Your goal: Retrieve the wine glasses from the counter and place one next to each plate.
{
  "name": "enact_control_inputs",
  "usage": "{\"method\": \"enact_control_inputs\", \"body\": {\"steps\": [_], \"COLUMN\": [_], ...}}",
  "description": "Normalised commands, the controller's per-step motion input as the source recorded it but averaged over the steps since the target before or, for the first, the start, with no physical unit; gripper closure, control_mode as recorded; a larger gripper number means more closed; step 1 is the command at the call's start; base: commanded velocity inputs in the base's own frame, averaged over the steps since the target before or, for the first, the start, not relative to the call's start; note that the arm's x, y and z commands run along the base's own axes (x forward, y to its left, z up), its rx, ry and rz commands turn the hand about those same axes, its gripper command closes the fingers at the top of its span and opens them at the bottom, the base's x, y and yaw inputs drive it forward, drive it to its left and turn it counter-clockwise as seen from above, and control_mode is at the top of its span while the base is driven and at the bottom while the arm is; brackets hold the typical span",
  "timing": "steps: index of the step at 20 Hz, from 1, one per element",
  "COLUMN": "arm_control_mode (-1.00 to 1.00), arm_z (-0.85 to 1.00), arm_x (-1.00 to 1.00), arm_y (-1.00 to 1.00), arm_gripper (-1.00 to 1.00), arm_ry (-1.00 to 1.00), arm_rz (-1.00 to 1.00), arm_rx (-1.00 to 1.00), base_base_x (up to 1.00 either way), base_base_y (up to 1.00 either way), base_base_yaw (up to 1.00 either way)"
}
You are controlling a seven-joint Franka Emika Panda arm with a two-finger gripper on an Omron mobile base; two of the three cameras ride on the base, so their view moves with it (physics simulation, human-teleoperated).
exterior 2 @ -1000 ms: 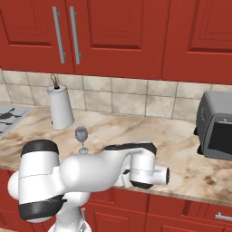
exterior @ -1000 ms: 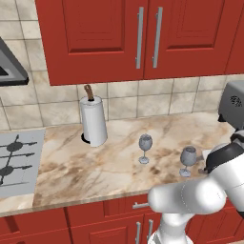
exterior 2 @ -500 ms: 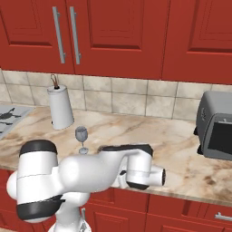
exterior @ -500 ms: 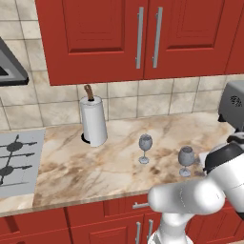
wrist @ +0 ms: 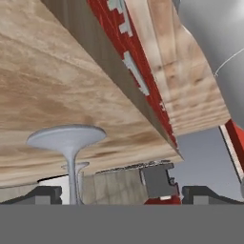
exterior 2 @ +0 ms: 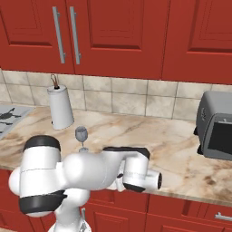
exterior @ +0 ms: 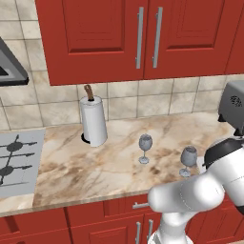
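Two grey-blue wine glasses stand upright on the marbled counter [exterior: 95,167]: one [exterior: 145,147] mid-counter, one [exterior: 188,160] nearer the front edge, right beside my arm. From the right base camera the farther glass [exterior 2: 81,136] stands behind my arm. My hand [exterior 2: 136,174] hangs level with the counter's front edge. The hand view is rolled over, so the counter [wrist: 71,57] runs across its top. There the near glass's foot [wrist: 66,136] and stem sit just inside the left fingertip [wrist: 43,194]. My gripper [wrist: 123,195] is open, holding nothing. The plates are out of view.
A white paper towel roll [exterior: 93,121] stands at the back left of the counter. The grey hob [exterior: 14,162] lies at the far left. A steel toaster oven [exterior 2: 215,131] sits at the right end. Red wall cabinets [exterior: 143,33] hang above.
My hand has edged a little to the left along the counter's front edge, closer to the near glass. Both glasses stand where they were.
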Motion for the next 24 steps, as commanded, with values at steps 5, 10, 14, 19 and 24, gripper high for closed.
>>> {"method": "enact_control_inputs", "body": {"steps": [5, 10, 14, 19, 24], "arm_control_mode": [-1.0, -1.0, -1.0, -1.0, -1.0], "arm_z": [0.0, -0.03, -0.04, 0.0, 0.0], "arm_x": [0.17, 0.1, 0.04, 0.01, 0.02], "arm_y": [0.04, 0.01, 0.03, 0.02, 0.0], "arm_gripper": [-1.0, -1.0, -1.0, -1.0, 1.0], "arm_ry": [0.0, 0.04, 0.05, 0.04, 0.02], "arm_rz": [-0.02, -0.02, -0.01, -0.01, 0.0], "arm_rx": [0.0, 0.02, 0.03, 0.04, 0.05], "base_base_x": [0.0, 0.0, 0.0, 0.0, 0.0], "base_base_y": [0.0, 0.0, 0.0, 0.0, 0.0], "base_base_yaw": [0.0, 0.0, 0.0, 0.0, 0.0]}}
